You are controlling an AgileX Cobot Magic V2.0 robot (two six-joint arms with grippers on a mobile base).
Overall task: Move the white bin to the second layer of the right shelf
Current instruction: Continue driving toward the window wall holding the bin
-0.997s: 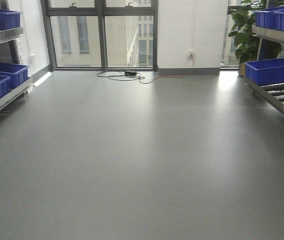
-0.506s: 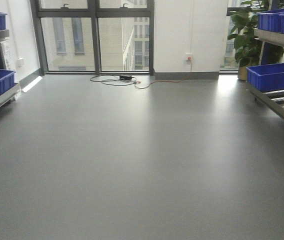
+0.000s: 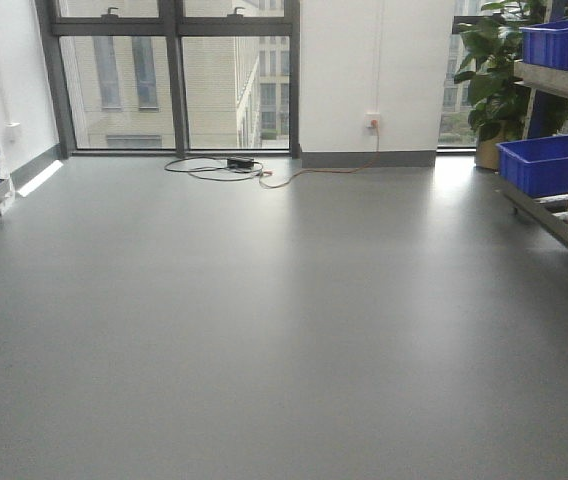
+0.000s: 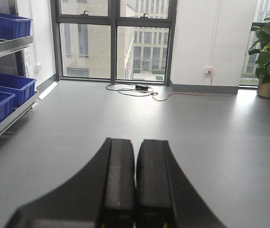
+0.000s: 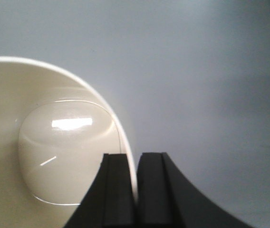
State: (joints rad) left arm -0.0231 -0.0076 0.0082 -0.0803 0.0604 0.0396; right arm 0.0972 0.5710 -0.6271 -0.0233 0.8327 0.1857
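White bin (image 5: 54, 152) is hanging at lower left, right claw (image 5: 135, 159) pinching its rim. Left claw (image 4: 136, 142) is pressing fully together over the floor (image 4: 220, 123). Blue crate (image 3: 549, 160) is sitting at right edge, contents indiscernible.

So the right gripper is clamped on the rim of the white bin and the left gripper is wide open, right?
Not quite: the left gripper is shut, jaws together with nothing between them, as the left wrist view shows. The right gripper is indeed clamped on the rim of the white bin.
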